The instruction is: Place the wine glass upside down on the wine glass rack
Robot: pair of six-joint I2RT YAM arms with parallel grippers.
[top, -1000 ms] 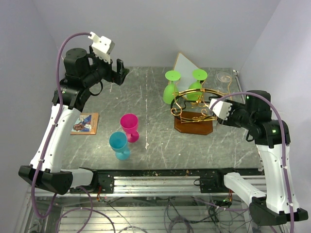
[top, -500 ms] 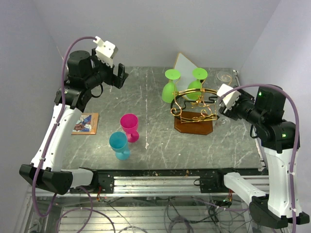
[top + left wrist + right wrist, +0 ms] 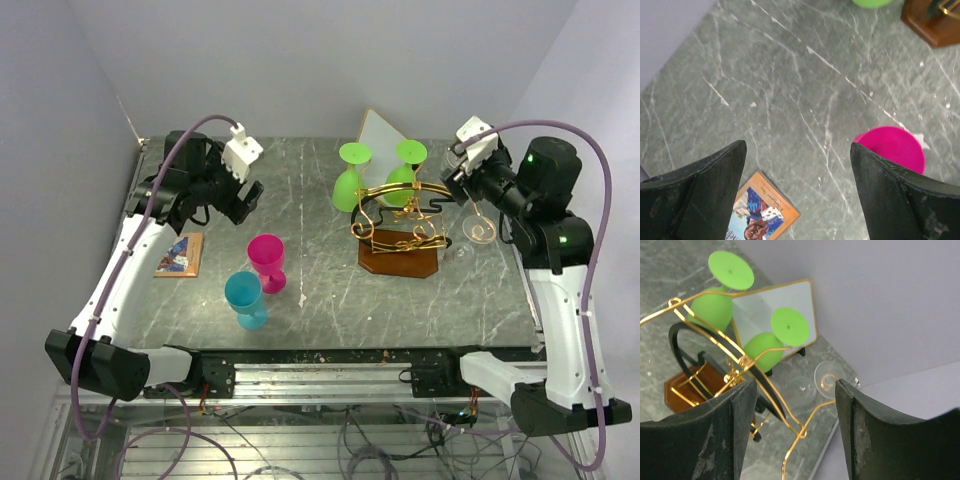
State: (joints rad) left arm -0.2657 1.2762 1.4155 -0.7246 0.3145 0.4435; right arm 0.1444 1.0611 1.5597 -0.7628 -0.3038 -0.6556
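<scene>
Marble table (image 3: 670, 270), wine glass (image 3: 832, 371) beyond right pincer (image 3: 792, 390)

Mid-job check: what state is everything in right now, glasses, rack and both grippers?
Left gripper: open, empty.
Right gripper: open, empty.
Wine glass rack: upright.
Clear wine glass: upside down on rack wire.
Green glass nearer left arm: hung upside down.
Other green glass: hung upside down.
Pink glass: upright on table.
Blue glass: upright on table.
Picture card: lying flat.
</scene>
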